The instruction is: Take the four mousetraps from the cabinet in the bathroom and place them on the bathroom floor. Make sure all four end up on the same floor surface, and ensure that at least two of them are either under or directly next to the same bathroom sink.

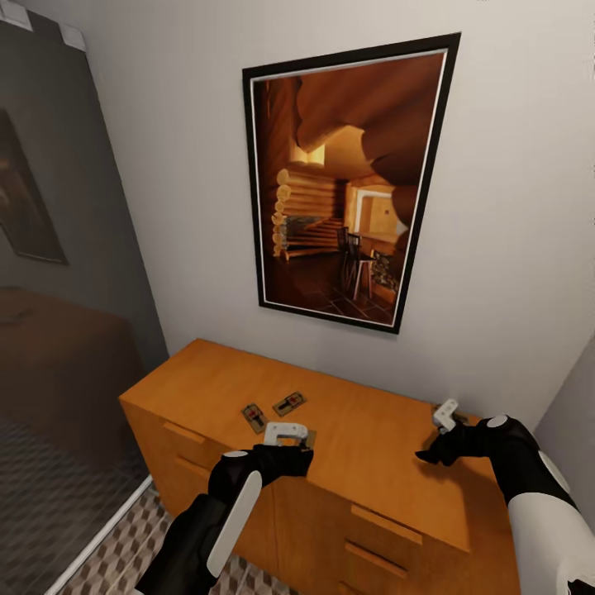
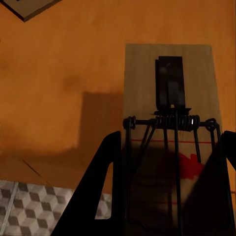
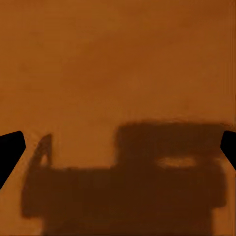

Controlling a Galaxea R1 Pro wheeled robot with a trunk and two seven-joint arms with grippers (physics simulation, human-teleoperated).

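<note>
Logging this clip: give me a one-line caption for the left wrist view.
Left gripper straddles a mousetrap lying on the orange cabinet top near its front edge.

My cabinet (image 1: 372, 446) top is smooth orange wood. The mousetrap (image 2: 169, 98) is pale wood with dark metal wire. The floor (image 2: 29, 206) is tiled.

mousetraps (image 1: 271, 410): two lying flat, side by side on cabinet (image 1: 372, 438) top | third mousetrap (image 2: 169, 132): sitting between left gripper's (image 2: 169, 196) fingers
</note>
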